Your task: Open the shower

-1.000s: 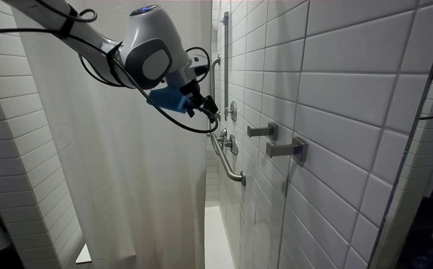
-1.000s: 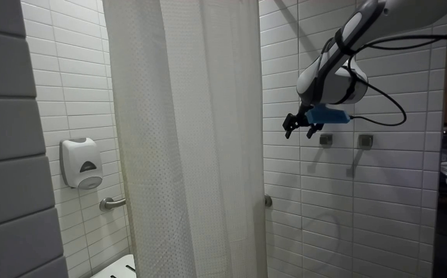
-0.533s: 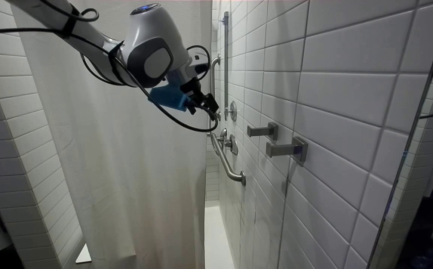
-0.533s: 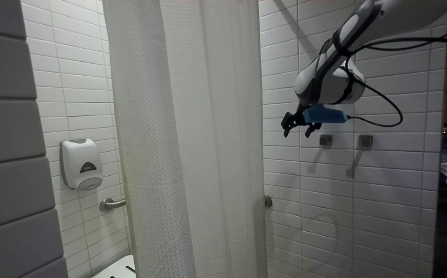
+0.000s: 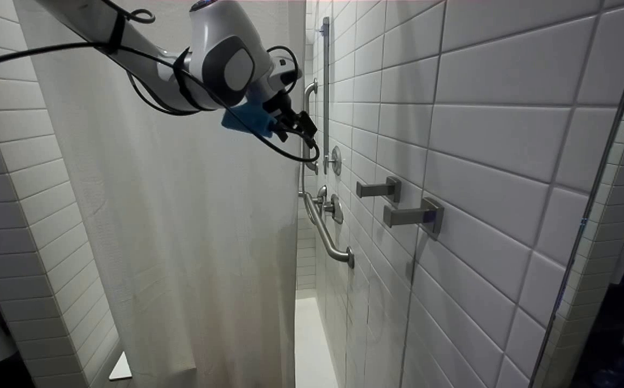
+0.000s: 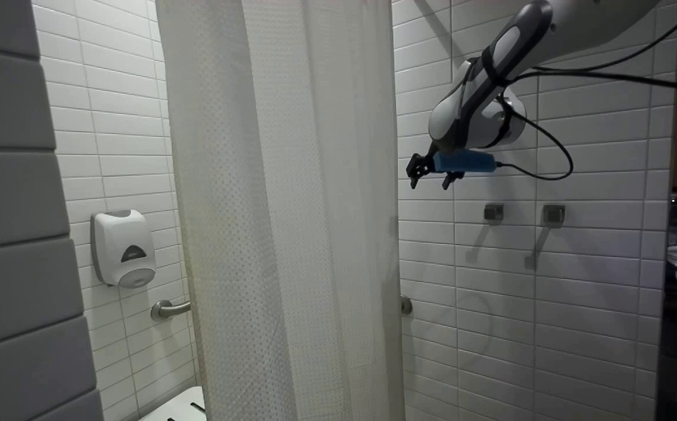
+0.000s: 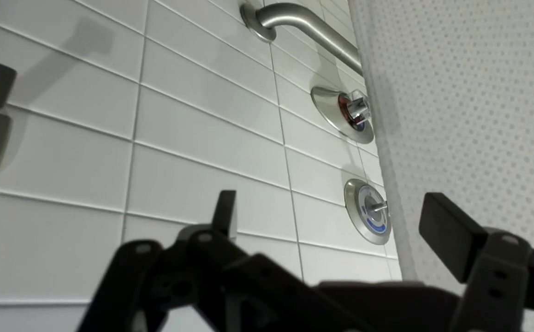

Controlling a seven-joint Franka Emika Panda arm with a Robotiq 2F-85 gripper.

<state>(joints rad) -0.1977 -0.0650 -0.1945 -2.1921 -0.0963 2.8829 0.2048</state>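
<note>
two jaws stand apart, two shower valves (image 7: 344, 114) (image 7: 367, 212) and one curtain (image 7: 474, 115) beyond.

We are viewing a pale arm (image 5: 220, 27) fitted out in black and blue.
Over its glossy surface we are seeing a dark grey cover (image 5: 213, 64) with a paler inset (image 5: 238, 70), black straps (image 5: 117, 32), and a dark end cap (image 5: 202, 5) tinged blue. A black cable (image 5: 48, 48) is looping along it, and a smooth blue block (image 6: 466, 161) is sitting beside the gripper (image 7: 338, 223), on which we are noticing angular black linkages (image 7: 294, 295), pale round screw heads (image 7: 204, 238) and small holes (image 7: 495, 293).
</note>
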